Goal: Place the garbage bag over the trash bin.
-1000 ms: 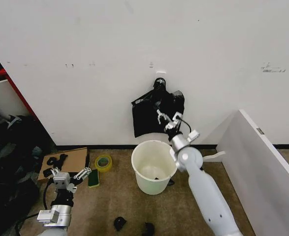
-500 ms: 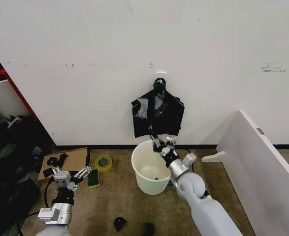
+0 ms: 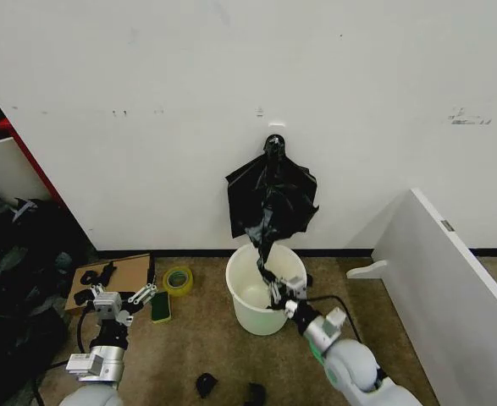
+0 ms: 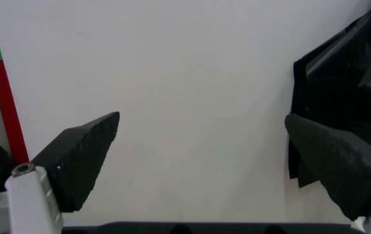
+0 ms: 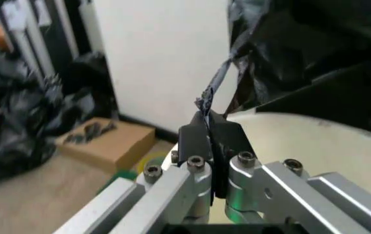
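Observation:
The black garbage bag (image 3: 270, 193) hangs from a hook on the white wall, crinkled and glossy. A thin strand of it is stretched down into the mouth of the round white trash bin (image 3: 246, 311) standing on the floor below. My right gripper (image 3: 280, 293) is at the bin's near rim, shut on that strand. In the right wrist view, the right gripper (image 5: 207, 118) pinches the strand, with the garbage bag (image 5: 315, 44) above and the trash bin rim (image 5: 283, 127) behind. My left gripper (image 3: 118, 298) waits low at the left, open; the left gripper (image 4: 202, 122) faces the wall.
A slanted white board (image 3: 451, 288) stands right of the bin. On the floor at the left lie a cardboard box (image 3: 123, 272), a yellow tape roll (image 3: 178, 279) and a green flat object (image 3: 161, 306). Small black items (image 3: 206, 384) lie in front. Dark clutter fills the far left.
My right gripper has come down from the hanging bag to the bin's near rim, drawing a strand of the bag down with it. The left arm has stayed put.

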Robot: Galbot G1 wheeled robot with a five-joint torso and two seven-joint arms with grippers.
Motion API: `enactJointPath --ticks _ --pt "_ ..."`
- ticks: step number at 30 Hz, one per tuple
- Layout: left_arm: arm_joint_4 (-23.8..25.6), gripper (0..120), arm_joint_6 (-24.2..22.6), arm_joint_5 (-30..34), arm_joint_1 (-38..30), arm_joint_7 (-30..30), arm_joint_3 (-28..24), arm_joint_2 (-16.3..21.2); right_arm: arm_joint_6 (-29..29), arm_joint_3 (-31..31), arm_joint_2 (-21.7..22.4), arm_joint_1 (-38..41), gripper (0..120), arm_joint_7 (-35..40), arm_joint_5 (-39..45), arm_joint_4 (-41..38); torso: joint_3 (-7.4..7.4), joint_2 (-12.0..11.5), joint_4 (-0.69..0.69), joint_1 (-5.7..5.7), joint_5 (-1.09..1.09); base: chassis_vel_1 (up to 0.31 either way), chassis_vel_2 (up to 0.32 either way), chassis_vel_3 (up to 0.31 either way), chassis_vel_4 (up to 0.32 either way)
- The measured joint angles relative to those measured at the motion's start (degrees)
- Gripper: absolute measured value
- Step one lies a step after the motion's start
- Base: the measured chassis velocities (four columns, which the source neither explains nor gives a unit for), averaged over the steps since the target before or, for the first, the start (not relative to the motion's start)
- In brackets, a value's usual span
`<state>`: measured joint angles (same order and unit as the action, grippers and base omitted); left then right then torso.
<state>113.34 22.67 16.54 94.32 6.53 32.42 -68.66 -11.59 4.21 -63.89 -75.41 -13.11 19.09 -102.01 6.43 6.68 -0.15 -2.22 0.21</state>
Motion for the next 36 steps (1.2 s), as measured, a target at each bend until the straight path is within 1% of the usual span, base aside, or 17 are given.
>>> enactJointPath --ticks 13,21,27,29,30,31,32,33,34,35,36 --pt "0.9 100 0.0 -1.1 0.8 0.0 -0.7 0.0 -4.8 -1.2 3.3 -3.8 0 -0.4 -9.2 -2.1 0.0 0.0 0.0 0.0 0.0 0.0 0.0 0.0 0.0" --pt "1.2 100 -0.1 -1.6 0.8 0.0 -1.4 0.7 -6.0 -0.9 4.7 -4.5 0 -0.4 -11.5 -2.6 0.0 0.0 0.0 -0.01 0.0 0.0 0.0 0.0 0.0" --pt "1.3 100 -0.4 -1.8 0.5 0.0 -2.9 1.7 -5.8 -0.9 4.5 -3.9 0 0.8 -11.7 -2.5 0.0 0.0 0.0 -0.01 0.0 0.0 0.0 0.0 0.0" --pt "2.1 100 -1.1 -1.8 0.1 -0.1 -4.5 3.3 -4.3 -1.1 3.6 -2.9 0 3.0 -10.7 -2.6 0.0 0.0 0.0 -0.01 0.0 0.0 0.0 0.0 0.0" --pt "2.1 100 -1.1 -1.8 0.1 -0.1 -4.5 3.3 -4.3 -1.1 3.6 -2.9 0 3.0 -10.7 -2.6 0.0 0.0 0.0 -0.01 0.0 0.0 0.0 0.0 0.0" --pt "2.7 100 -1.8 -1.3 -0.4 -0.1 -5.7 4.9 -3.2 -1.5 2.9 -2.1 0 4.6 -9.7 -2.6 0.01 0.0 0.01 -0.01 0.0 0.0 0.0 0.0 0.0" --pt "3.4 100 -2.7 -0.6 -1.4 -0.1 -7.1 6.7 -2.1 -1.7 2.3 -1.3 0 6.1 -8.8 -2.7 0.01 0.0 0.01 -0.01 0.0 0.0 0.0 0.0 0.0" --pt "4.0 100 -4.0 0.4 -3.6 -0.2 -9.2 9.6 -1.3 -1.9 1.9 -0.1 0 7.6 -8.3 -2.6 0.01 0.0 0.03 -0.01 0.0 0.0 0.0 0.0 0.0" --pt "4.1 100 -5.4 1.5 -6.7 -0.3 -11.3 12.3 -0.8 -2.1 2.0 0.6 0 8.3 -8.2 -2.5 0.01 0.0 0.03 -0.01 0.0 0.0 0.0 0.0 0.0" --pt "4.0 100 -6.4 2.4 -9.4 -0.3 -13.1 14.2 -0.5 -2.3 2.3 1.0 0 8.5 -8.1 -2.5 0.01 0.0 0.0 -0.01 -0.01 0.0 0.0 0.0 0.0" --pt "3.7 100 -7.8 3.8 -13.4 -0.4 -16.3 16.6 -0.4 -2.6 2.6 1.4 0 8.6 -8.2 -2.4 0.01 0.0 -0.02 -0.01 -0.01 0.0 0.0 0.0 0.0"
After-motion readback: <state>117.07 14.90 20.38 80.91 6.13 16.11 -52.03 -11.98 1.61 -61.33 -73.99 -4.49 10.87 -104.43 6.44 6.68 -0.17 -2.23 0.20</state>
